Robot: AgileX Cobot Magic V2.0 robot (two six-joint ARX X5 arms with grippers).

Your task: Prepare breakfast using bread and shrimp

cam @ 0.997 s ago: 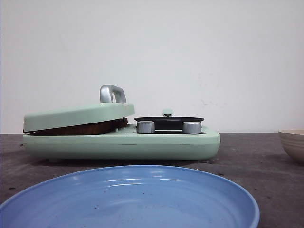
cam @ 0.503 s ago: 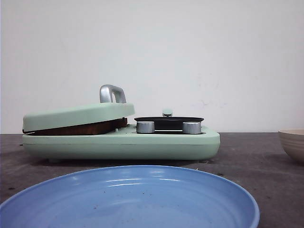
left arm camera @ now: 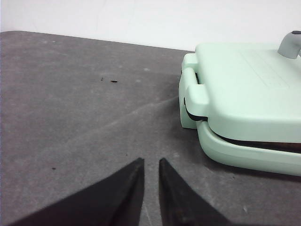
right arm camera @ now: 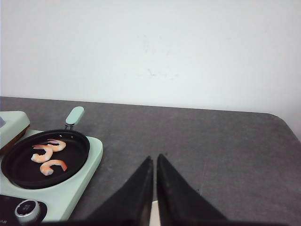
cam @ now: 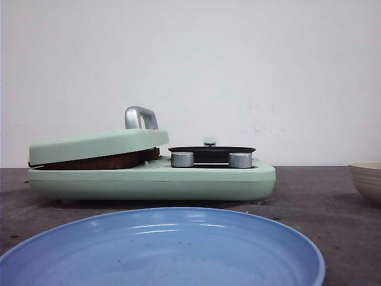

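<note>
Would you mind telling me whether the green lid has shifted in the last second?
No. The green lid sits at the same tilt beside the two knobs, handle unchanged.

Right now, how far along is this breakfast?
Cooking looks under way: three shrimp lie in the black pan, and something brown, probably the bread, is pressed under the green lid. Nothing is in hand; the left gripper and right gripper hang nearly shut, holding nothing. Still left: serving, since the blue plate is bare.
</note>
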